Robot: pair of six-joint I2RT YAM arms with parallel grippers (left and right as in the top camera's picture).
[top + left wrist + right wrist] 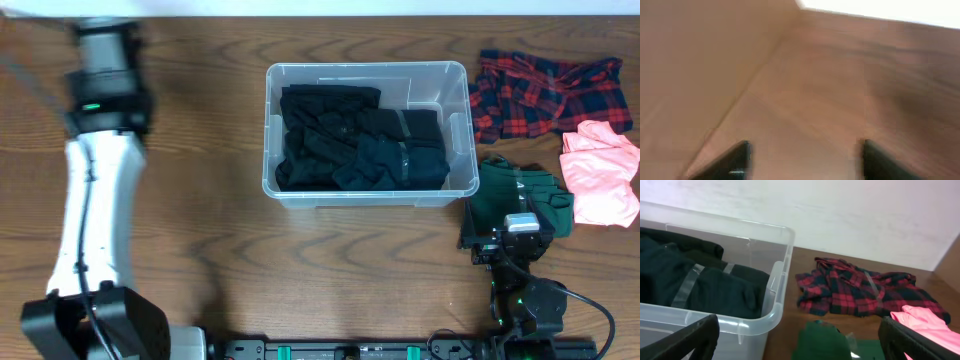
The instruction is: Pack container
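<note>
The clear plastic container (366, 68) stands at the middle of the wooden table, and folded black clothes (360, 140) fill most of it. In the right wrist view its near corner (780, 287) is at the left, with the black clothes (695, 280) inside. My right gripper (800, 320) is open, its fingers spread wide over a dark green garment (822, 342) just right of the container. My left gripper (806, 144) is open over bare wood at the far left, holding nothing. That view is blurred.
A red and black plaid shirt (545, 92) lies at the back right, with a pink garment (600, 170) in front of it. The green garment (520, 185) lies between the container and the pink one. The left arm (95, 200) stretches along the table's left side.
</note>
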